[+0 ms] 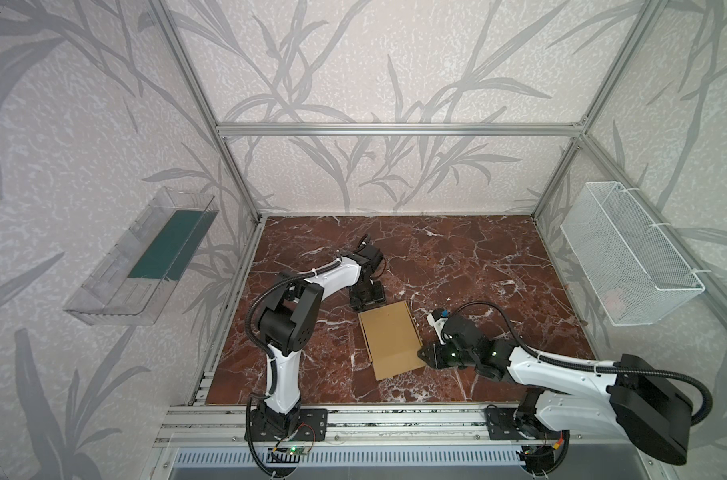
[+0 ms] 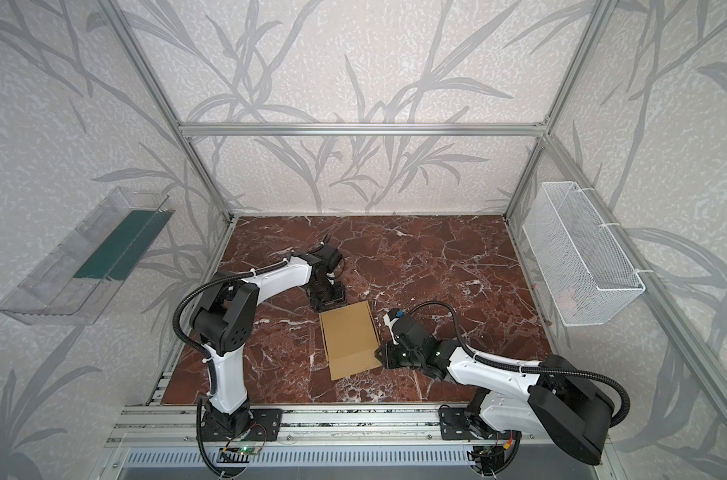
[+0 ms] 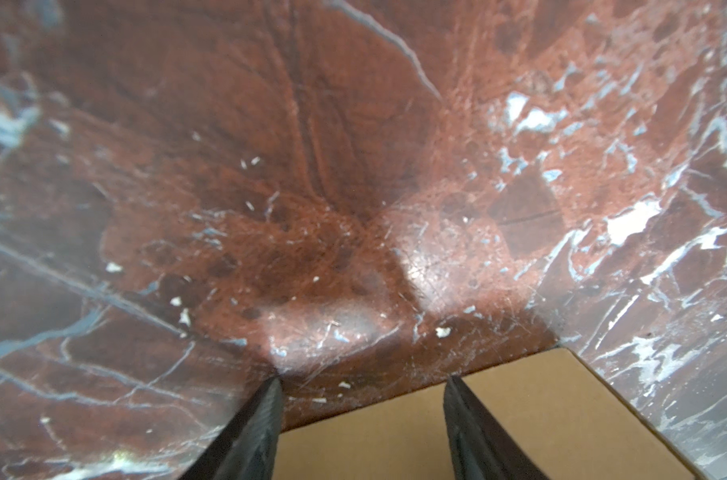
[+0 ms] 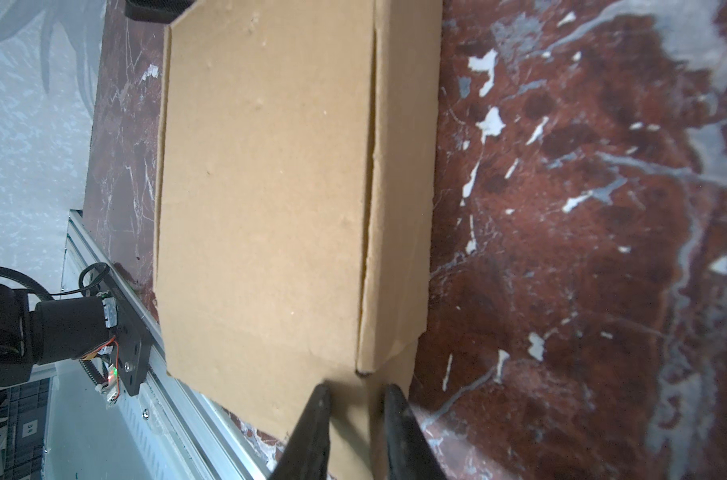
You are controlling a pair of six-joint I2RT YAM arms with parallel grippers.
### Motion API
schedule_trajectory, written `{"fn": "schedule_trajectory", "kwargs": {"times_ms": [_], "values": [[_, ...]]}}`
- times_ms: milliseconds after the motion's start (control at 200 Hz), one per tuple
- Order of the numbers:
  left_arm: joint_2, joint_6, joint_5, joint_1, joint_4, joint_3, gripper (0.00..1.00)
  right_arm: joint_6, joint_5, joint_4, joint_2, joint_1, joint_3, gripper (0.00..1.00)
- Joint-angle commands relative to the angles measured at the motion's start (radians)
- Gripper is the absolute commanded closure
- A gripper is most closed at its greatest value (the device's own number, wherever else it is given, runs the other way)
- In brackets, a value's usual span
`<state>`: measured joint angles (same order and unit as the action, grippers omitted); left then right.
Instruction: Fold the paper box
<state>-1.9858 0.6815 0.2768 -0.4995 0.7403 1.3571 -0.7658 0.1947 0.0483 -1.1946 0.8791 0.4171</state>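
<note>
On the marble table (image 1: 457, 257), paper box (image 1: 393, 338) between left jaws and right jaws.

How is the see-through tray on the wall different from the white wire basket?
The clear tray is smooth see-through plastic; the wire basket is white mesh. The tray hangs on the left wall, the basket on the right wall. Both are long, open-topped and fixed above the table.

A red-brown marble tabletop (image 1: 457, 257) with white veins lies inside an aluminium frame (image 1: 395, 128). Walls (image 1: 353, 62) papered with grey leaves rise behind and beside the tabletop. A clear plastic bin (image 1: 116, 291) hangs left of the tabletop, a white wire basket (image 1: 627, 253) right of it
</note>
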Motion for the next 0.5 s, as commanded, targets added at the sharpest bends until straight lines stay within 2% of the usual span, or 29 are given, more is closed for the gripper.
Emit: {"fn": "schedule_trajectory", "kwargs": {"times_ms": [0, 495], "values": [[-0.108, 0.001, 0.046, -0.041, 0.039, -0.069, 0.36, 0.013, -0.036, 0.014, -0.018, 0.004, -0.001, 0.76], [-0.116, 0.0, 0.048, -0.047, 0.039, -0.068, 0.36, 0.006, -0.038, 0.042, -0.025, 0.004, -0.026, 0.75]]}}
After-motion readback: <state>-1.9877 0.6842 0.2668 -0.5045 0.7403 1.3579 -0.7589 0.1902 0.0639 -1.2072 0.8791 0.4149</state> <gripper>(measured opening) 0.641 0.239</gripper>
